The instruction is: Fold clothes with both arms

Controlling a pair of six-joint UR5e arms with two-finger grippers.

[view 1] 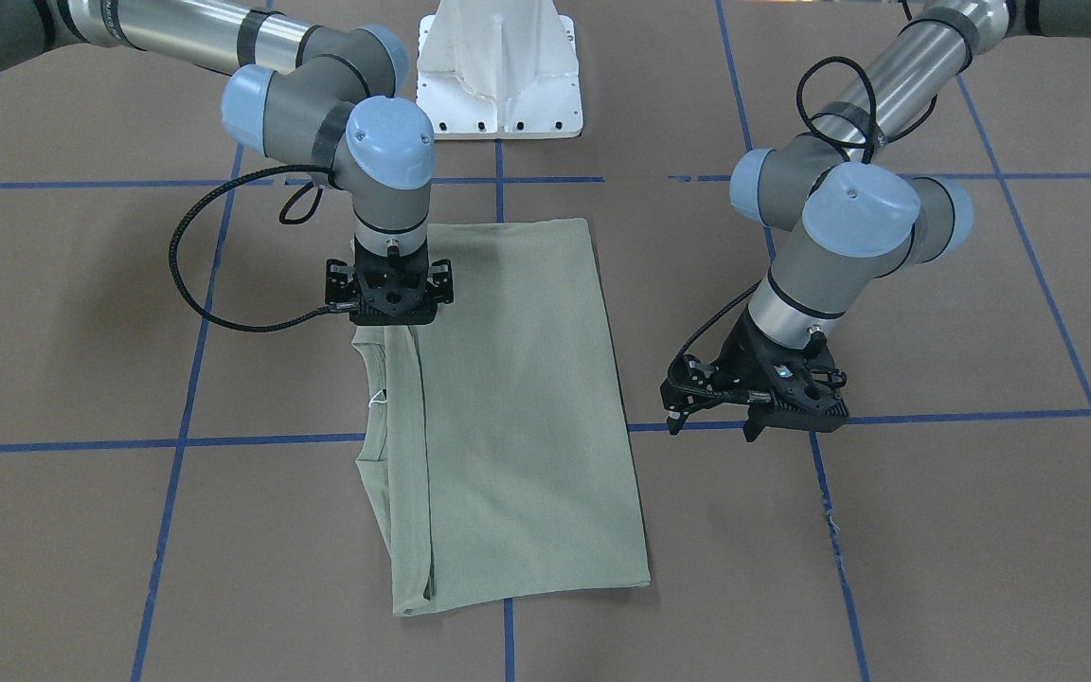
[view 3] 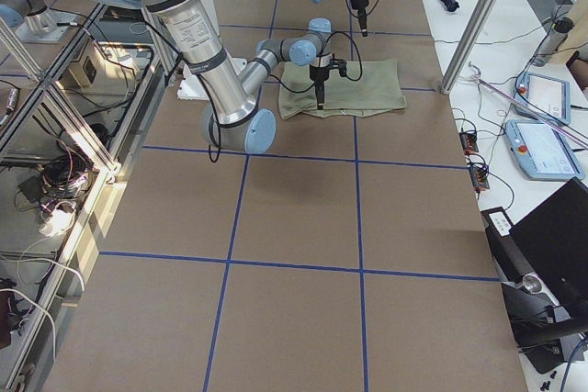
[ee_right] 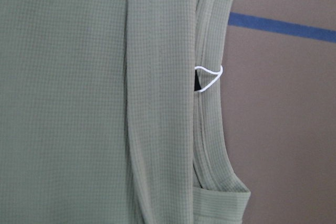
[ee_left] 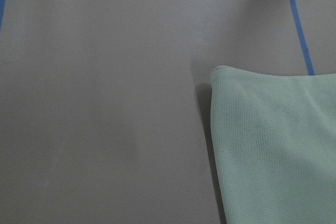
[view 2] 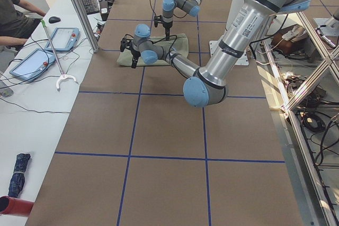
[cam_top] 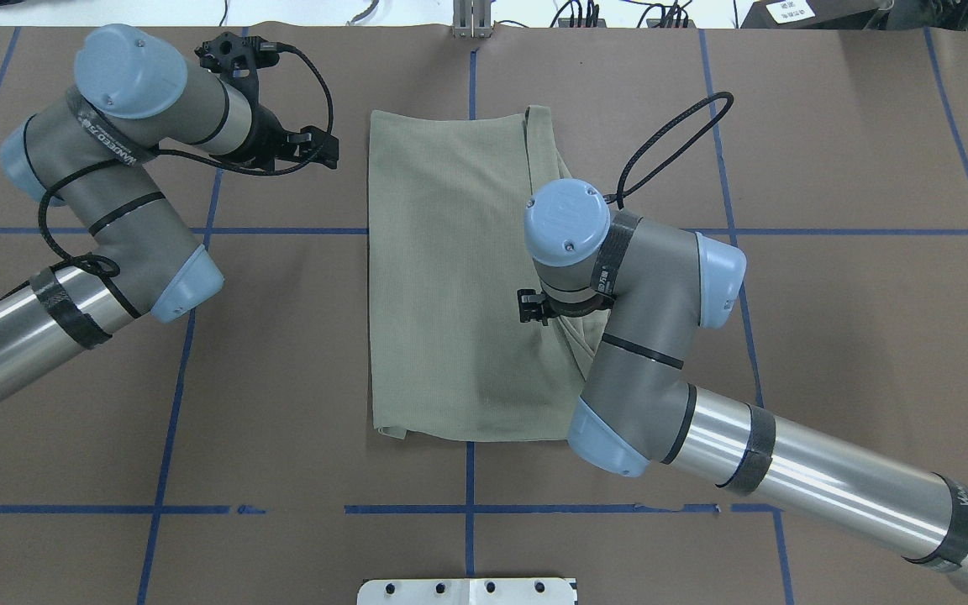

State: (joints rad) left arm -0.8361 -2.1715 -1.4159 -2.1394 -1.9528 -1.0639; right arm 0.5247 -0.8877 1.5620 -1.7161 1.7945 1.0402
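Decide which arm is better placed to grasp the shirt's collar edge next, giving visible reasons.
Right, probably. The right gripper hangs directly over the shirt beside its collar, while the left gripper sits off the cloth above the table on the opposite side.

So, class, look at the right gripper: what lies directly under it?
The folded green shirt lies under the right gripper, near its collar edge, with the brown table beneath. The gripper's own body covers its fingertips, so contact with the cloth cannot be seen.
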